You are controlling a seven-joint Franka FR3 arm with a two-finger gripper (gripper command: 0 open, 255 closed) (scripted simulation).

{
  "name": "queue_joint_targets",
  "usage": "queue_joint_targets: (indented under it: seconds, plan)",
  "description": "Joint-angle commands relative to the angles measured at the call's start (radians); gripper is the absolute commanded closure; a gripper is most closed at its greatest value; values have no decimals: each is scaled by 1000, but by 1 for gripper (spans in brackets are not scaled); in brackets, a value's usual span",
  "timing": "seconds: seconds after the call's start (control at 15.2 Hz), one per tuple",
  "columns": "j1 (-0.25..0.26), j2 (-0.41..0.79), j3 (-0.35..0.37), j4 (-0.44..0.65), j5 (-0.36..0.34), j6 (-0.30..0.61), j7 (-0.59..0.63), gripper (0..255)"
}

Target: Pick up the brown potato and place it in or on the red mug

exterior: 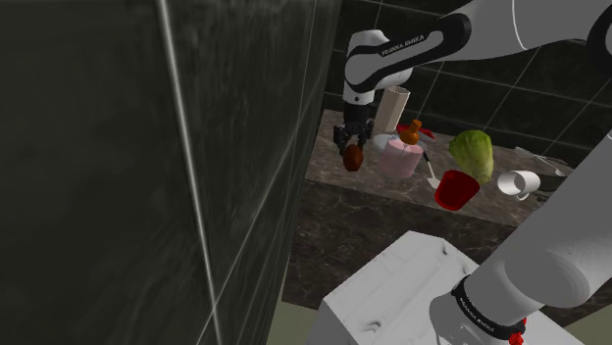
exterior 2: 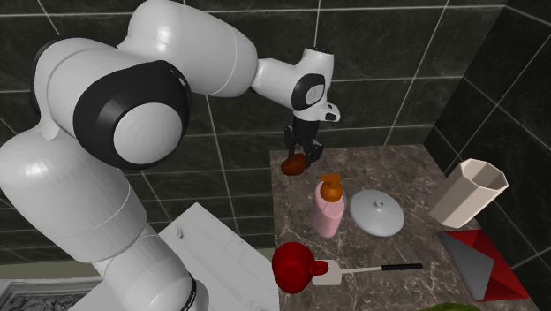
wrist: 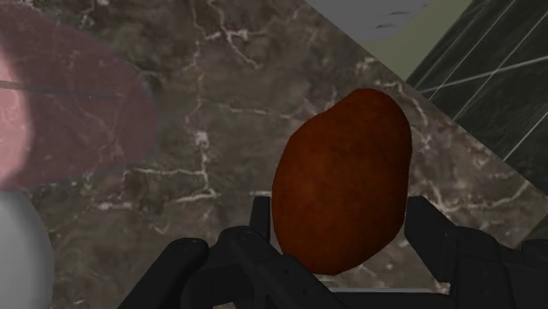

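Wrist view: I see the reddish-brown oval potato (wrist: pixel 342 180) clamped on both sides by the fingers of the black two-finger gripper (wrist: pixel 341 215), with the dark veined marble counter (wrist: pixel 211 132) beyond it. On my second exterior view, the potato hangs over the counter's far corner beside the dark tiled wall (exterior 2: pixel 397 62), near a pink bottle with an orange cap (exterior 2: pixel 328 212). The glossy red mug (exterior 2: pixel 291 265) stands well apart from the potato at the counter's near edge, just beside a white spatula with a black handle (exterior 2: pixel 353 272).
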Motion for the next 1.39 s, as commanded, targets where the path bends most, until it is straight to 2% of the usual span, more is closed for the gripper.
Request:
queue_joint_targets:
  seconds: [0.0, 1.32]
  plan:
    - [1, -13, 1, 13, 0, -26, 1, 255]
    - [3, -85, 3, 202, 0, -288, -5, 255]
